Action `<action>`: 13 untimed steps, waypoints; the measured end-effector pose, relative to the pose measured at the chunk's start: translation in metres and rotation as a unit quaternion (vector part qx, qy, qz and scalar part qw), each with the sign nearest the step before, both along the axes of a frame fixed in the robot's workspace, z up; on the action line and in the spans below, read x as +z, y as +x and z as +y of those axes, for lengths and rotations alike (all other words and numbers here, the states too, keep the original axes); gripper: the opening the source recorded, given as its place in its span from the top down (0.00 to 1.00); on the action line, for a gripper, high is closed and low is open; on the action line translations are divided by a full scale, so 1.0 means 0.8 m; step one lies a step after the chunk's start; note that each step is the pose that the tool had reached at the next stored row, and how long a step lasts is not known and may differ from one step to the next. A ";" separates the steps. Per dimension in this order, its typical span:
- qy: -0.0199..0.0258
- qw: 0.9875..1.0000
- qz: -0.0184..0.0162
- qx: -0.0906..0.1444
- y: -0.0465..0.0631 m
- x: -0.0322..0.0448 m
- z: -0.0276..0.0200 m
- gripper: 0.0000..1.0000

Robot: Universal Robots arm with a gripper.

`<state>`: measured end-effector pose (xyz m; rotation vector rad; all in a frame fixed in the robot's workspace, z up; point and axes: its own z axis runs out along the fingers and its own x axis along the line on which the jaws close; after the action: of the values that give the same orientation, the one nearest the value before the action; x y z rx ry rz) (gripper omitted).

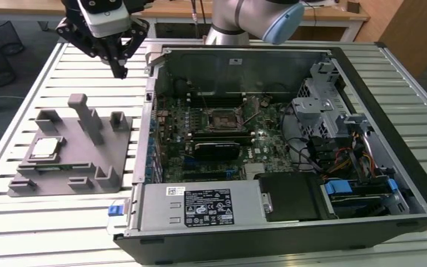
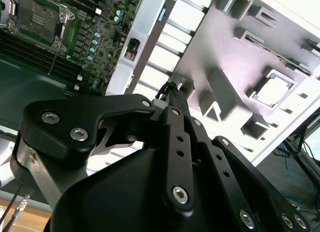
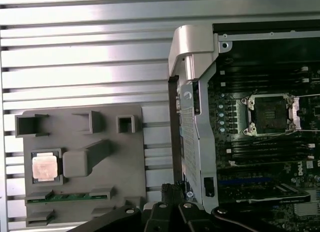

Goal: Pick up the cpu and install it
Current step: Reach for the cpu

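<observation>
The cpu (image 1: pixel 45 148), a small square chip with a pale metal top, lies flat in a recess of the grey plastic fixture (image 1: pixel 98 153) on the exterior view's left. It also shows in both wrist views (image 2: pixel 272 91) (image 3: pixel 45 168). My gripper (image 1: pixel 118 70) hangs above the slatted table behind the fixture, well above and apart from the cpu. Its fingers (image 2: pixel 172 92) are shut together with nothing between them. The open motherboard socket (image 1: pixel 222 118) sits inside the computer case, its metal frame raised (image 3: pixel 270 110).
The open computer case (image 1: pixel 391 83) fills the middle and the exterior view's right, with cables, a drive cage and a power supply (image 1: pixel 198 206) inside. Upright posts (image 1: pixel 87 114) stand on the fixture. A green memory strip (image 3: pixel 67 197) lies in a fixture slot.
</observation>
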<state>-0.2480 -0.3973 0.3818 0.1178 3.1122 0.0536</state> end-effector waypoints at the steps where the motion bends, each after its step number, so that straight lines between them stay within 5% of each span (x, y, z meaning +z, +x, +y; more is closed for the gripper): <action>1: 0.000 1.000 0.000 0.000 -0.001 -0.0002 0.0000 0.89; 13: 0.000 1.000 0.000 0.000 -0.017 -0.0018 0.0000 0.89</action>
<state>-0.2617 -0.3973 0.3804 0.1178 3.1123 0.0535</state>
